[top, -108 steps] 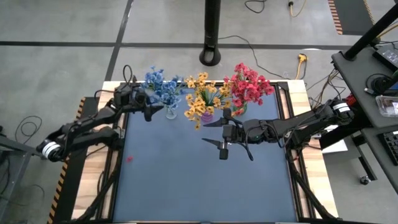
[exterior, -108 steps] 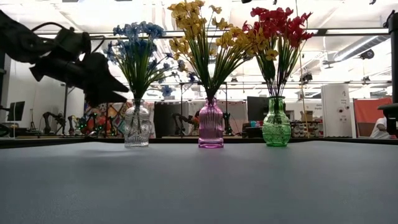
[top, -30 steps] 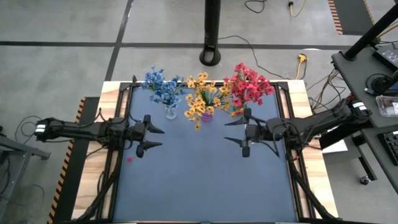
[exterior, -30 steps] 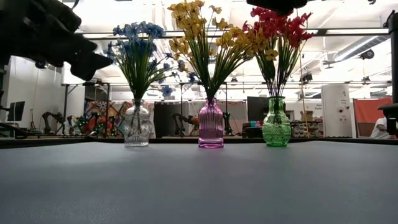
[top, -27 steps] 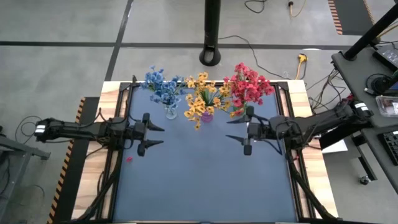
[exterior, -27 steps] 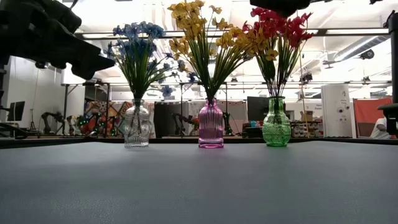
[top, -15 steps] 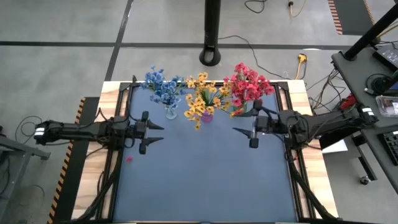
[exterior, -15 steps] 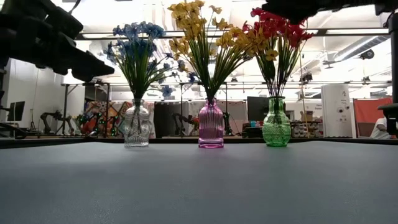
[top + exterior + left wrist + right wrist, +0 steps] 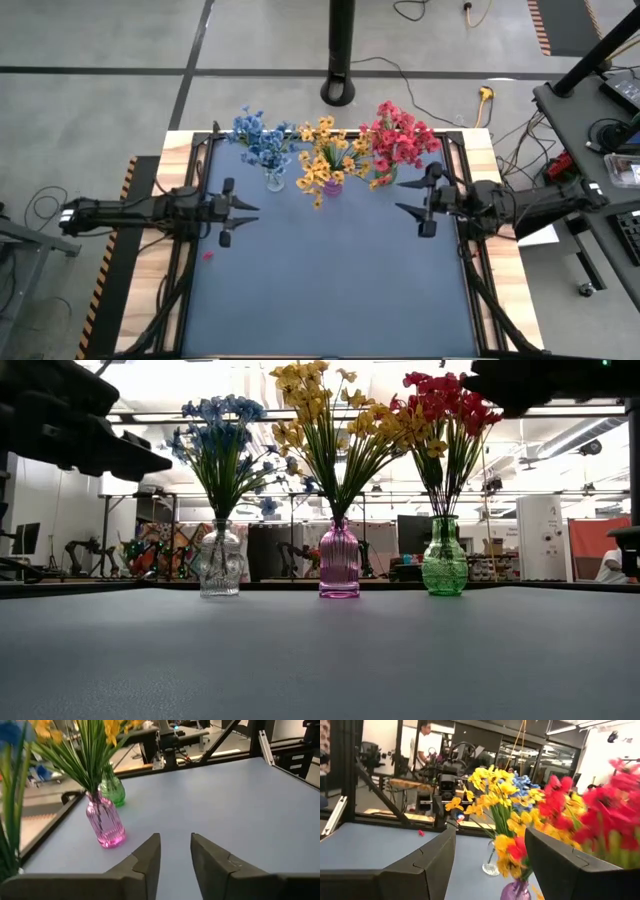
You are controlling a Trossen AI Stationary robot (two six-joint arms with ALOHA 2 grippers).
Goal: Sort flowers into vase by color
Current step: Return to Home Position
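Fingers of the left gripper (image 9: 245, 213) stand apart with a narrow gap between them, and the gripper hangs above the left side of the blue-grey table mat (image 9: 330, 290), pointing right, a little nearer than the row of vases. The right gripper (image 9: 410, 192) is about half open and hangs above the right side of the mat, pointing left, just right of the red blossoms. Both are held well above the tabletop. Along the far edge of the mat three vases stand upright in a row, apart from one another. On the left, the clear glass vase (image 9: 220, 565) holds the blue flowers (image 9: 220, 430). In the middle, the violet ribbed glass vase (image 9: 339, 565) holds the yellow-orange flowers (image 9: 320, 410). On the right, the green round-bellied glass vase (image 9: 445, 565) holds the red flowers (image 9: 445, 405). A small red scrap (image 9: 208, 255) lies on the mat near its left edge, nearer than the left gripper. Beyond the table, in the room, a person in a white top (image 9: 425, 745) stands among benches.
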